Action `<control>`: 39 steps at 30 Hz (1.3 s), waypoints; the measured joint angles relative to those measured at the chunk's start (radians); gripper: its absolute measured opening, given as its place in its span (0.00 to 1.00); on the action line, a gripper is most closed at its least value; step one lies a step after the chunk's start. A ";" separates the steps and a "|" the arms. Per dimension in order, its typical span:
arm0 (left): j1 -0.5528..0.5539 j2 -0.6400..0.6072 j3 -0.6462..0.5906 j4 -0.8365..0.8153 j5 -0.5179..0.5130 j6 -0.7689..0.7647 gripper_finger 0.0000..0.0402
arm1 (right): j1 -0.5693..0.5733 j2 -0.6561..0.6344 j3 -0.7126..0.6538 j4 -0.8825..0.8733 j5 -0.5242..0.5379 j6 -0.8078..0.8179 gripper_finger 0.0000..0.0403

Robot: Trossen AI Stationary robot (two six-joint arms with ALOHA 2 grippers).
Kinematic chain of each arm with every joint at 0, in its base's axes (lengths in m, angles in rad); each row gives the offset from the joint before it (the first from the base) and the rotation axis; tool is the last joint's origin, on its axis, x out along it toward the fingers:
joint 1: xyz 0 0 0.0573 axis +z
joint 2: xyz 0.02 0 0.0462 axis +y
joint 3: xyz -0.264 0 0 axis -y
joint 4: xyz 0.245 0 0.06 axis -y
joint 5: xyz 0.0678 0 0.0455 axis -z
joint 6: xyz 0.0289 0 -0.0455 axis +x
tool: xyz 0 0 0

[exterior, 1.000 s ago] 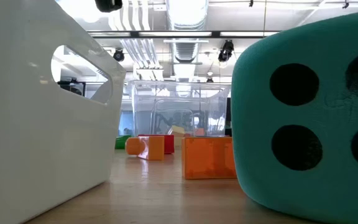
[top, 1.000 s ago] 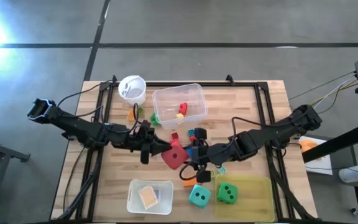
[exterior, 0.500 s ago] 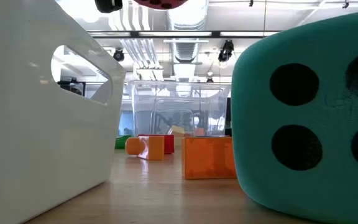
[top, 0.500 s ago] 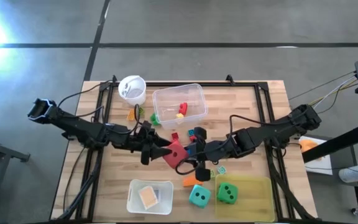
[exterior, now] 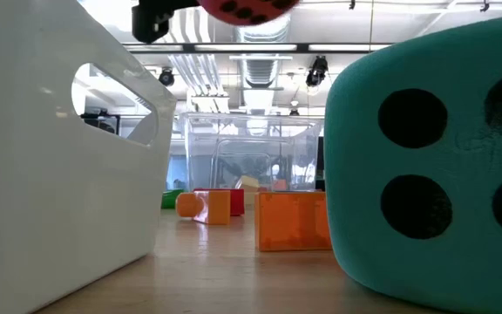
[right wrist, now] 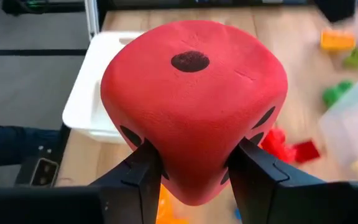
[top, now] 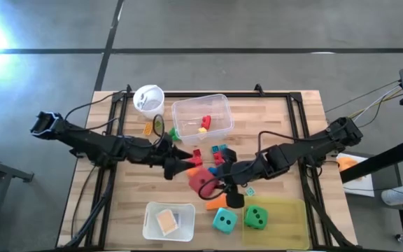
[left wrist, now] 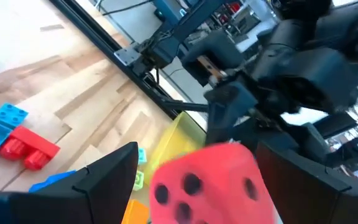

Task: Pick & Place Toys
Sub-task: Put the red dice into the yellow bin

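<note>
A red dotted die [top: 201, 180] hangs above the middle of the table, seen also at the low view's top edge as the red die [exterior: 247, 9]. My right gripper [right wrist: 194, 171] is shut on it, reaching in from the table's right. My left gripper [left wrist: 197, 180] is open; its fingers stand to the left of the die without touching it. A teal die [top: 224, 221] rests on the table near the front edge. A green die [top: 256, 217] sits in a yellow-green tray [top: 289, 210]. My right gripper pinches the red die between its two fingers [right wrist: 138, 177], on two opposite sides near the corner that faces the wrist [right wrist: 166, 180]. The fingers come from the table's right, slanting down. The die is lifted clear of the table, one-dot face toward the wrist camera.
A clear tub [top: 219, 105] with red and yellow blocks stands at the far middle, a white cup [top: 149, 99] to its left. Small blocks [top: 219, 150] lie under the arms, an orange block [top: 219, 201] nearer. A white tray [top: 152, 217] holds an orange tile at the near edge.
My left gripper has opened and let go of the red die, drawing back a little toward the table's left. The die has stayed in my right gripper, which has tipped and rolled, and it has sunk slightly and turned, coming into the low view from above.
</note>
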 joint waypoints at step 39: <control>0.011 -0.180 -0.001 -0.249 -0.001 -0.023 0.82 | 0.333 -0.320 -0.081 -0.675 -0.424 0.943 0.19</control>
